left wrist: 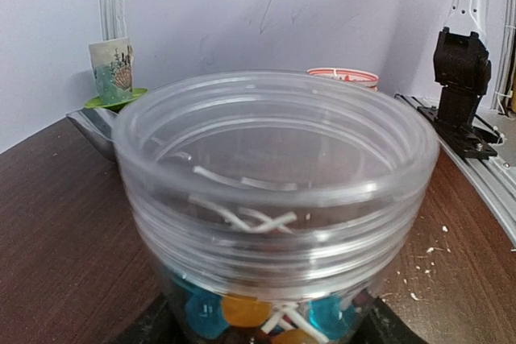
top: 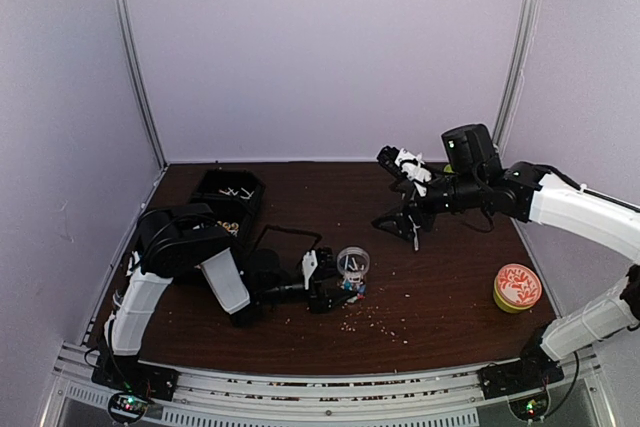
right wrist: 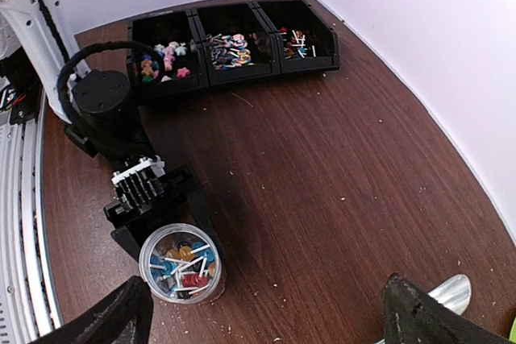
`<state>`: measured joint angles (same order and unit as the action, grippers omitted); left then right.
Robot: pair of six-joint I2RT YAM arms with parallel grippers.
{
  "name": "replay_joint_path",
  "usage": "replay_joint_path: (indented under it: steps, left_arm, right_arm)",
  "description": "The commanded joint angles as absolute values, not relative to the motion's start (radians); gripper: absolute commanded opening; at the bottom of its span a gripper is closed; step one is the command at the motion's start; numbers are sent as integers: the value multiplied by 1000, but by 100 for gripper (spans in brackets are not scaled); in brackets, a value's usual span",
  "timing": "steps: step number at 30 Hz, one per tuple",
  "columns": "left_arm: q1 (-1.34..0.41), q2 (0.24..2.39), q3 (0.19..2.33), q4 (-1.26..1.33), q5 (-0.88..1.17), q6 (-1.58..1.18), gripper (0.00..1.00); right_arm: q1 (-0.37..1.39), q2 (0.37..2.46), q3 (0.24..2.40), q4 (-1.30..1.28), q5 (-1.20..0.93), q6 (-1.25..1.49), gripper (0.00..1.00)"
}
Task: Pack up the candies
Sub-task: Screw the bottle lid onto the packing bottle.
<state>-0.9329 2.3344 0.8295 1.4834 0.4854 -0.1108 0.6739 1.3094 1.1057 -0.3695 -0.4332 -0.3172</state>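
Observation:
A clear round jar stands on the dark table, my left gripper shut on its lower part. In the left wrist view the jar fills the frame, and blue and orange candies with white sticks lie at its bottom. From above, the right wrist view shows the jar with red, blue and orange candies inside. More candies lie in the black bins. My right gripper hangs open above the table's back right, its fingertips far apart with nothing between them.
Three black bins stand in a row at the back left. A yellow-green tub with a pink patterned lid sits at the right. A small patterned cup and a metal scoop stand beyond the jar. Pale crumbs lie scattered.

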Motion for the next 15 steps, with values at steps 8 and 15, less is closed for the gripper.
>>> replay_joint_path:
  steps: [8, 15]
  left_arm:
    - [-923, 2373, 841, 1459, 580, -106, 46]
    - [-924, 2379, 845, 1473, 624, -110, 45]
  right_arm:
    - [718, 1323, 1044, -272, -512, -465, 100]
    - [727, 1347, 1054, -284, -544, -521, 100]
